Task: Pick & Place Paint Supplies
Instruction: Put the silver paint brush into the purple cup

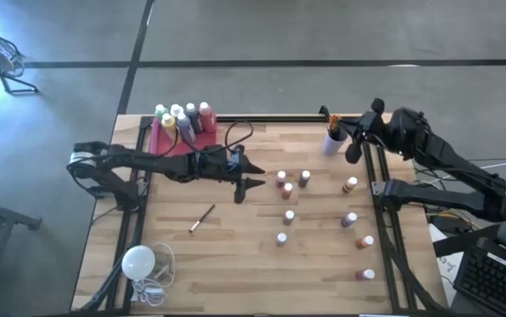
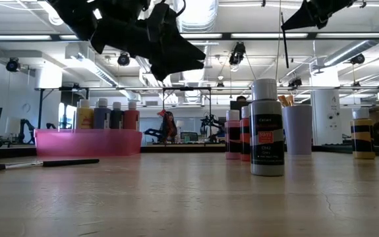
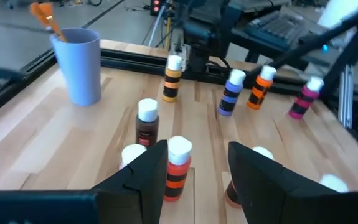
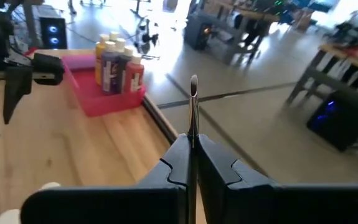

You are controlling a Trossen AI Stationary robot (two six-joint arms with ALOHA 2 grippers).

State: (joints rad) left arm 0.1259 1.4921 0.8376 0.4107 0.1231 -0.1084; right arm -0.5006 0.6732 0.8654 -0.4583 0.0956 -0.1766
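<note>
While the white round bulb [image 1: 138, 261] with its cord lies at the table's near left corner, the pink tray [image 1: 172, 139] sits at the far left edge, holding a cluster of larger white-capped bottles [image 1: 183, 117]. Just beside the tray, toward the middle, the left gripper [image 1: 251, 175] hangs above the wooden table [image 1: 235, 264] with its jaws released and nothing between them; its wrist view looks down past the two dark fingers [image 3: 142, 180] at an orange-striped small bottle [image 3: 177, 167] standing ahead of the left finger's tip. A single loose paintbrush [image 1: 201, 219] lies flat on the wood, nearer the front than that gripper. Further right, small white-capped bottles [image 1: 288, 216] stand upright and scattered across the table's middle and right side, well apart from the tray, with several lined toward the right edge. At the far right corner stands a pale cup [image 1: 333, 141] with brush handles sticking out of it. The right gripper [image 1: 352, 151] hovers just beside this cup, its jaws clenched on a thin dark brush [image 4: 193, 112] whose shaft rises straight out from between the fingers.
</note>
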